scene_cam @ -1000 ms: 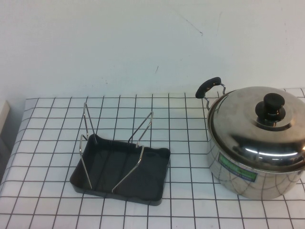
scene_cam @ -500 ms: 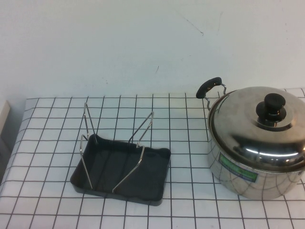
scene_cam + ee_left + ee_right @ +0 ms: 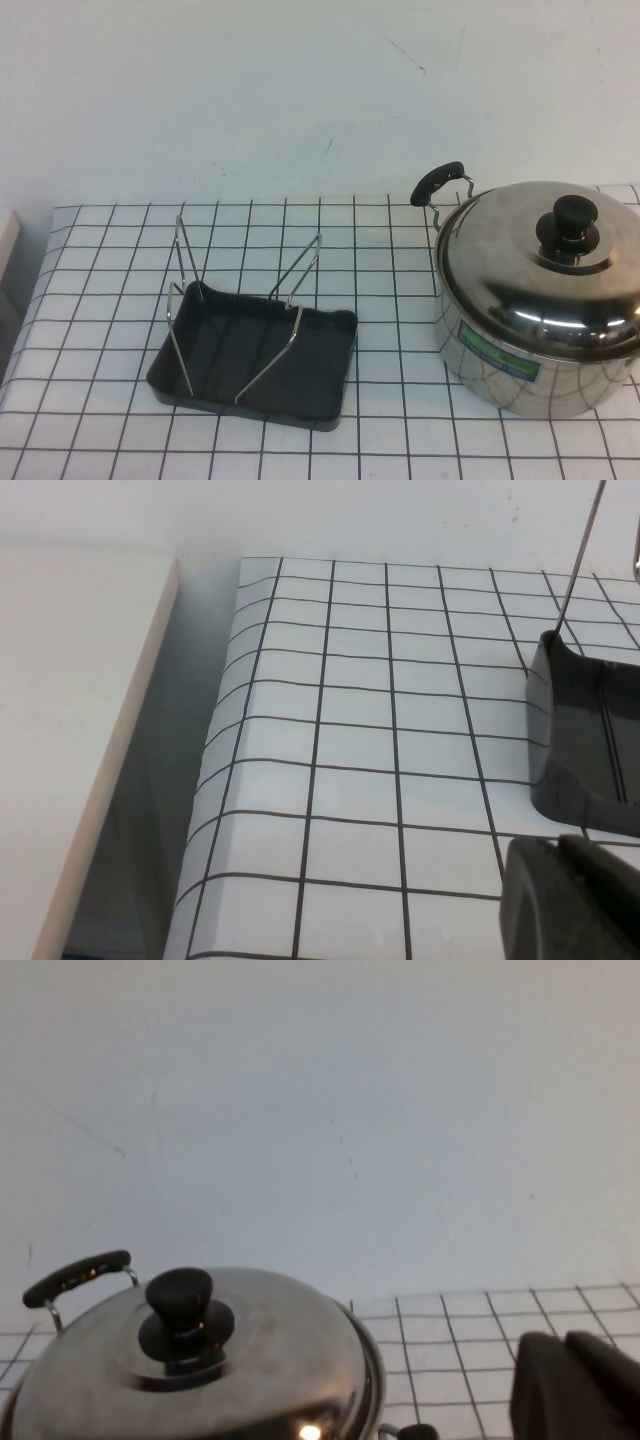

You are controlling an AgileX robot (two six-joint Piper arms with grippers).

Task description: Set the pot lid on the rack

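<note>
The lid (image 3: 545,262) sits closed on the pot (image 3: 520,365) at the table's (image 3: 400,330) right, well apart from the rack (image 3: 255,350) at centre-left; the left gripper (image 3: 575,900) lies near the rack's end, the right gripper (image 3: 580,1385) beside the pot.

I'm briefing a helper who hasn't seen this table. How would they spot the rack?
On the grid-patterned table, look left of the steel pot still wearing the pot lid. The rack is the dark grey tray with thin V-shaped wires. Left gripper and right gripper show only in their wrist views.
</note>
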